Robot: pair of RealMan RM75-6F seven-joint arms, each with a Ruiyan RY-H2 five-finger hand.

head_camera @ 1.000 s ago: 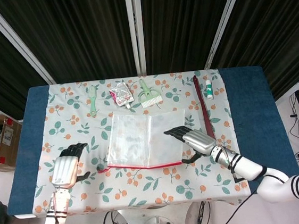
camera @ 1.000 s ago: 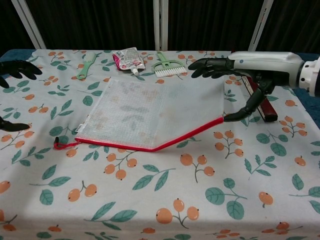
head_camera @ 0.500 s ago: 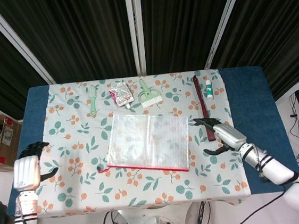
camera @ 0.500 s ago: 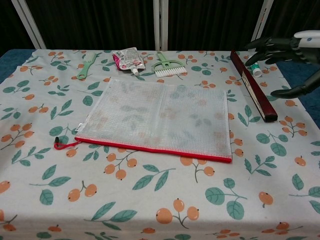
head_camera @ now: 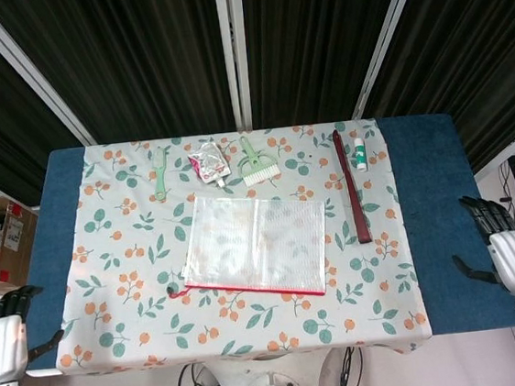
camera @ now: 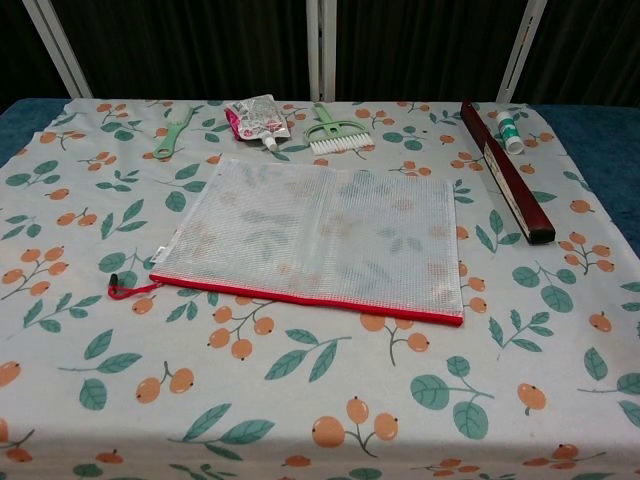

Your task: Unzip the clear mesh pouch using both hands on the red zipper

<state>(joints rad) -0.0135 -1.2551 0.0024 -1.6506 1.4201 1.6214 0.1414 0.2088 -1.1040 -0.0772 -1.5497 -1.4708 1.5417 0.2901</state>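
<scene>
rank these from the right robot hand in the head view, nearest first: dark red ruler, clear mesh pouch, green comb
From the right robot hand, off the table's right edge:
1. Dark red flat ruler, right side of the cloth.
2. Clear mesh pouch with red zipper, centre.
3. Green plastic comb, far left corner.

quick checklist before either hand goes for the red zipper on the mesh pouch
1. Clear mesh pouch lies flat on the tablecloth: ok.
2. Red zipper runs along the near edge, unobstructed: ok.
3. Zipper pull at the left end, by the red cord: ok, but whether the zipper is open or closed: cannot tell.
4. Left robot hand close enough to grip: not ok, it is off the table's left corner, holding nothing.
5. Right robot hand close enough to pin the pouch: not ok, it is past the table's right edge, empty.
6. Dark red bar clear of the pouch: ok, it lies apart to the right.
</scene>
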